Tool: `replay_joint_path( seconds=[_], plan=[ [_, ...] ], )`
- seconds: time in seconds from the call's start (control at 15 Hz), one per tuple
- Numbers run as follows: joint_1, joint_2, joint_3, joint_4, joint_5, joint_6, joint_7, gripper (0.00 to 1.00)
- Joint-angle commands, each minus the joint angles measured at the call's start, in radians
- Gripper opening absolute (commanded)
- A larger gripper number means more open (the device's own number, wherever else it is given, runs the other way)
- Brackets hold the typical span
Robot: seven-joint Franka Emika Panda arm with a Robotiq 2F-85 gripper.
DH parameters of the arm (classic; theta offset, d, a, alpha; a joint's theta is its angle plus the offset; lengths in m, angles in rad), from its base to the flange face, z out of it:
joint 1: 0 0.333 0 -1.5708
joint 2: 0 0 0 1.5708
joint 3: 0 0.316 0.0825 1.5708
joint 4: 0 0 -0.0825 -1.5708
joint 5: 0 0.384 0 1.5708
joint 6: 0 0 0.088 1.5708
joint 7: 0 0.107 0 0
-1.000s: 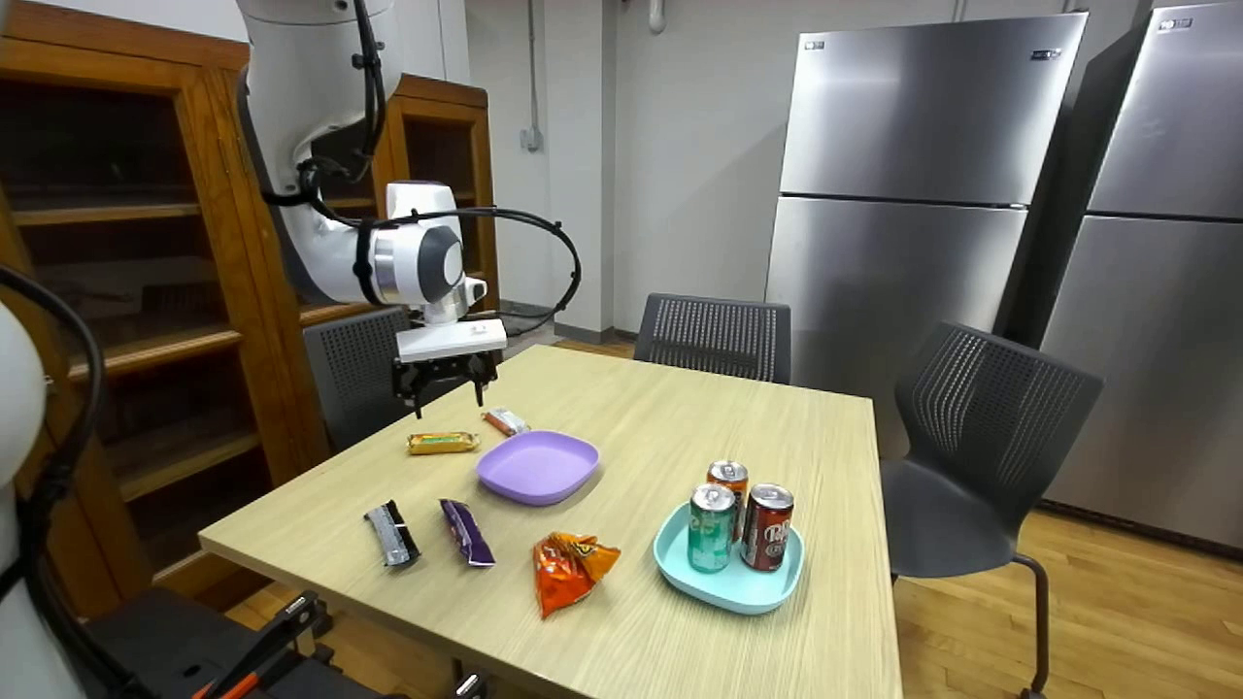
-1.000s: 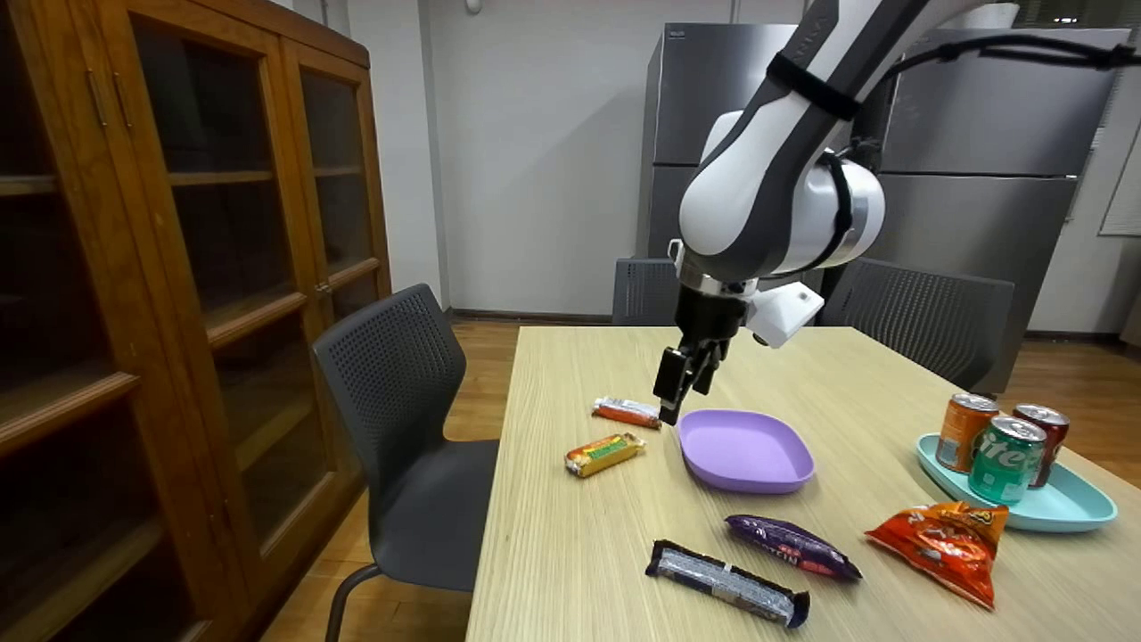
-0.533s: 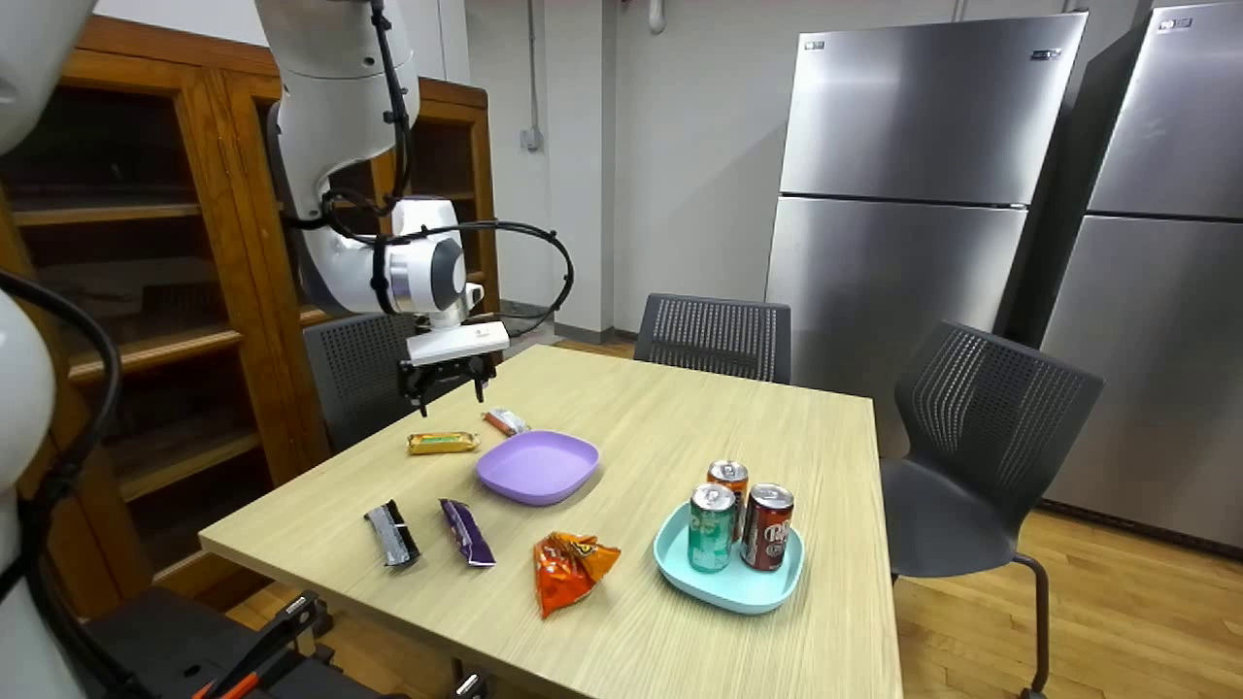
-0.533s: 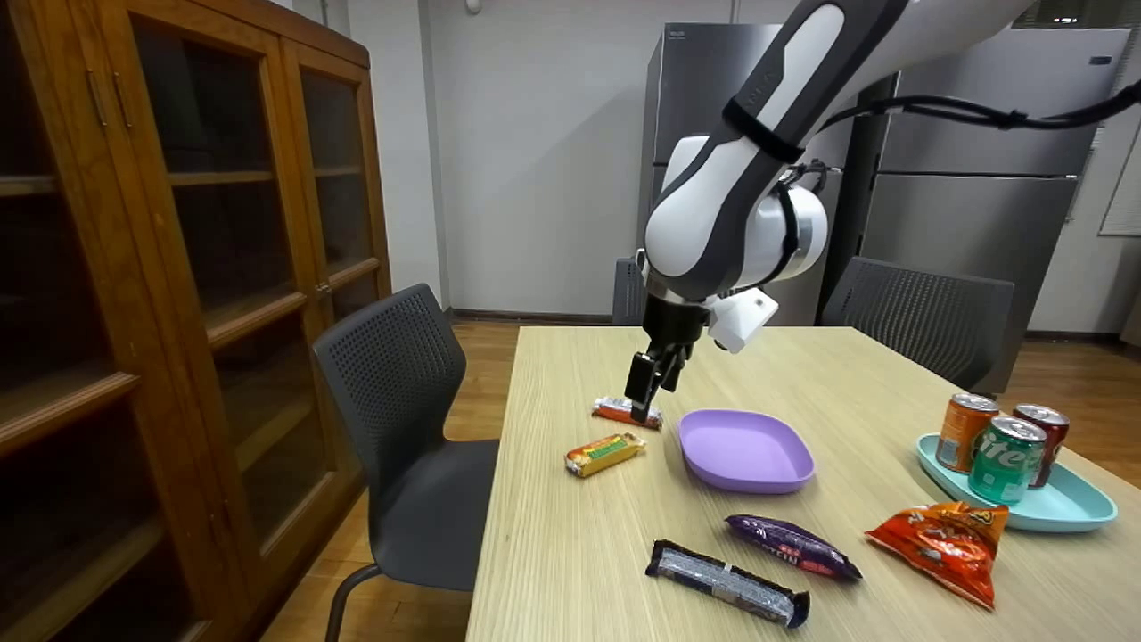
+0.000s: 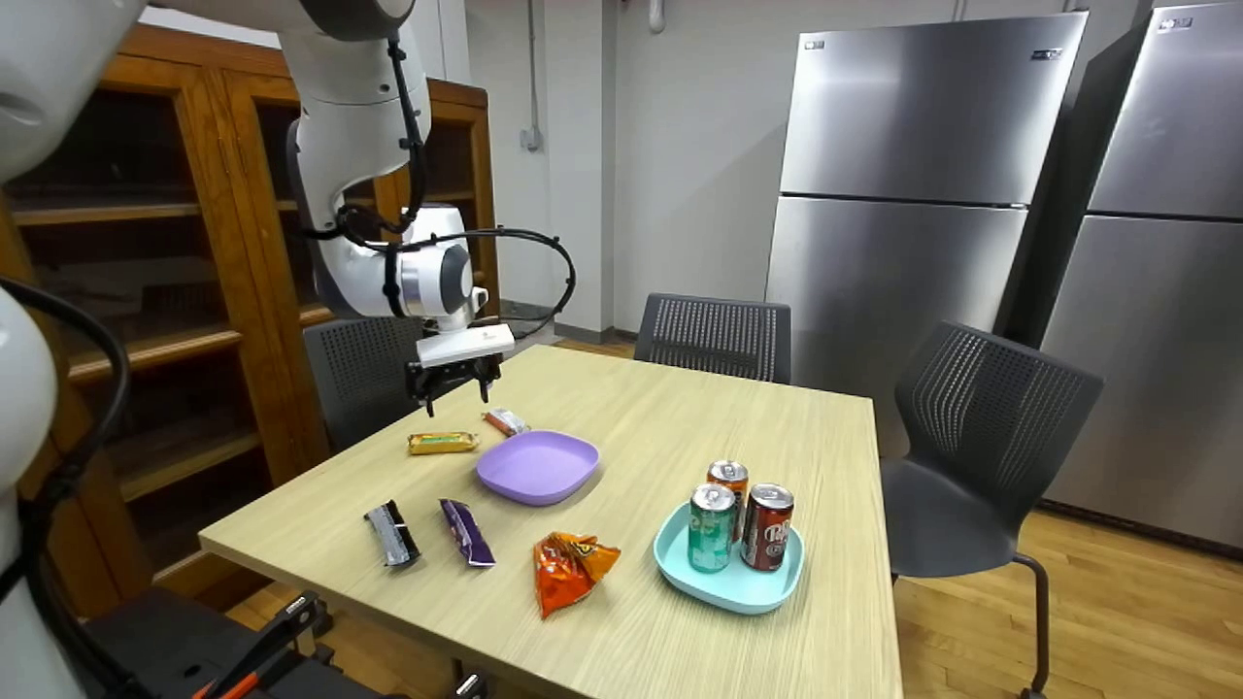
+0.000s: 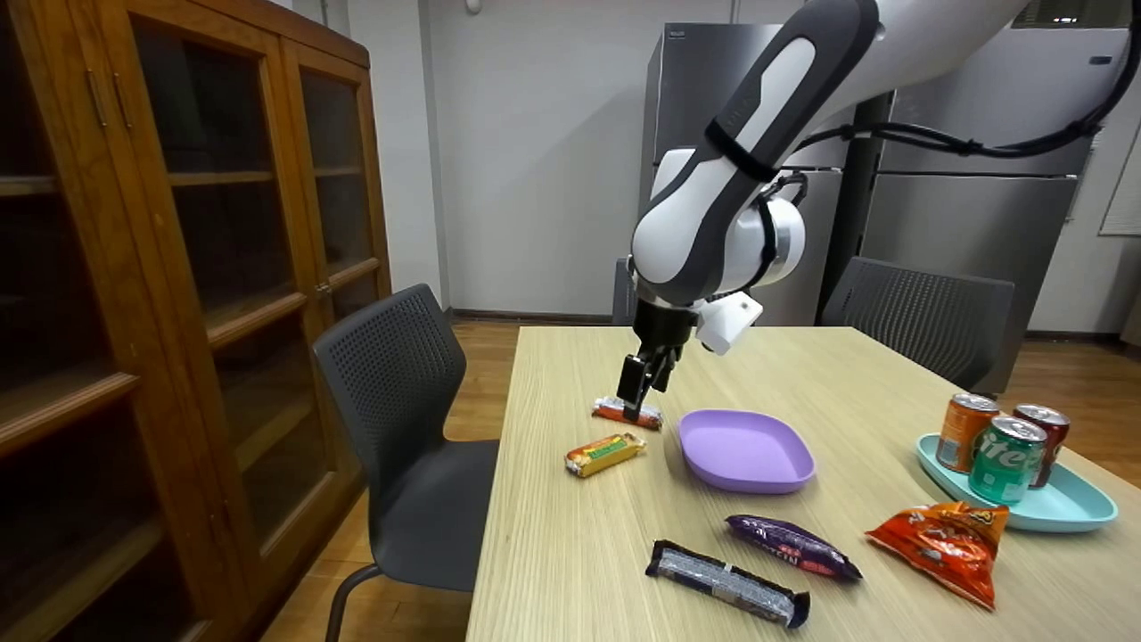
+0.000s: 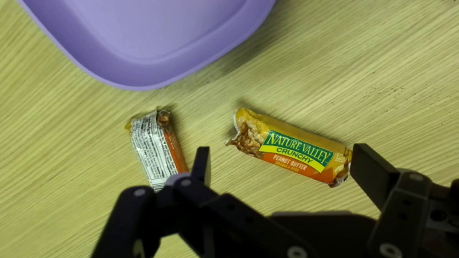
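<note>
Because judged light, slick-wrapped and brittle, grip yellow granola bar (image 7: 292, 148) left of purple plate (image 5: 537, 468) gently at mid-length, noting spread, empty gripper (image 5: 457, 405)

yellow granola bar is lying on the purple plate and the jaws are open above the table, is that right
Not quite: the yellow granola bar lies beside the purple plate, not on it; the wrist view shows bare table between them. The jaws are indeed open above the table.

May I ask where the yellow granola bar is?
In the wrist view, the yellow granola bar lies right of the white-and-orange bar, with the purple plate at upper left.
</note>
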Motion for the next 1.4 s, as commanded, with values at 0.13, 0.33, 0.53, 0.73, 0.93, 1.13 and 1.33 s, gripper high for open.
replay_joint_path(
  seconds=[0.13, 0.33, 0.53, 0.73, 0.93, 1.13, 1.33],
  plan=[
    [0.005, 0.016, -0.013, 0.021, -0.015, -0.001, 0.009, 1.00],
    [0.009, 0.047, -0.028, 0.064, -0.021, -0.018, 0.006, 1.00],
    [0.014, 0.085, -0.043, 0.117, -0.025, -0.029, 0.005, 1.00],
    [0.017, 0.130, -0.051, 0.180, -0.029, -0.033, 0.001, 1.00],
    [0.023, 0.178, -0.054, 0.250, -0.035, -0.040, -0.004, 1.00],
    [0.030, 0.228, -0.055, 0.321, -0.041, -0.052, -0.008, 1.00],
    [0.041, 0.277, -0.061, 0.391, -0.043, -0.067, -0.006, 1.00]
  ],
)
